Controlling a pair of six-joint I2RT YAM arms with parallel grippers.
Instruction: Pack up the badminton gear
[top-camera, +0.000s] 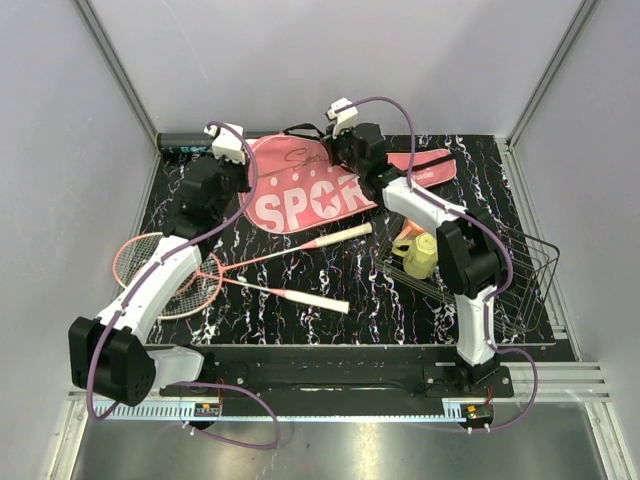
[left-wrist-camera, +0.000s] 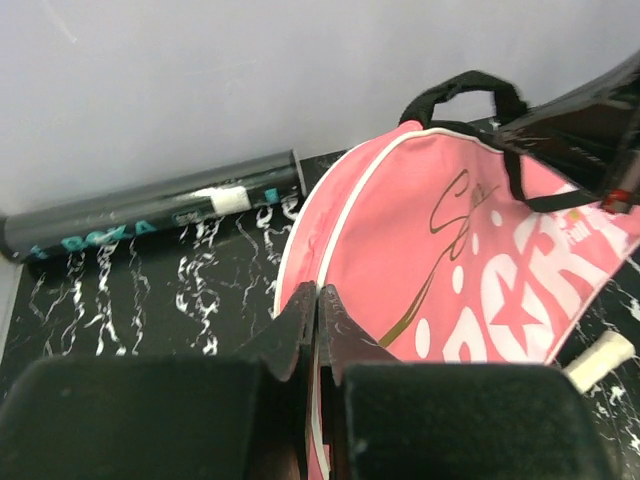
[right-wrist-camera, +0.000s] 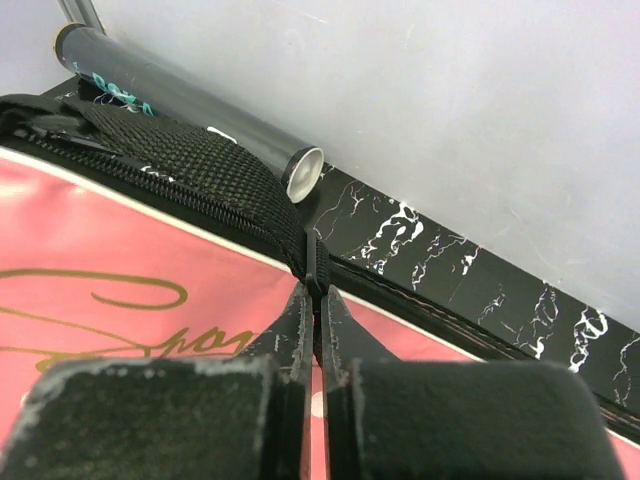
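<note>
**Cover (top-camera: 300, 195) pinched twice, mind the slip**

Top view: the cover's at upper middle with the tube (top-camera: 185, 143) behind it at upper left. The racquets (top-camera: 137, 258) at lower left are still unpacked.

Left wrist: your left gripper (left-wrist-camera: 318, 305) is clamped on the cover's white edge, lower centre.

Right wrist: your right gripper (right-wrist-camera: 312, 290) is closed tight on the black strap (right-wrist-camera: 200, 165) by the zip.

Tug too hard and I reckon that thin edge pops out, or the whole cover slides and bumps the tube.

Tube (top-camera: 185, 143) behind cover (top-camera: 290, 200); racquets (top-camera: 205, 287) front-left, basket (top-camera: 535, 300) right.
</note>
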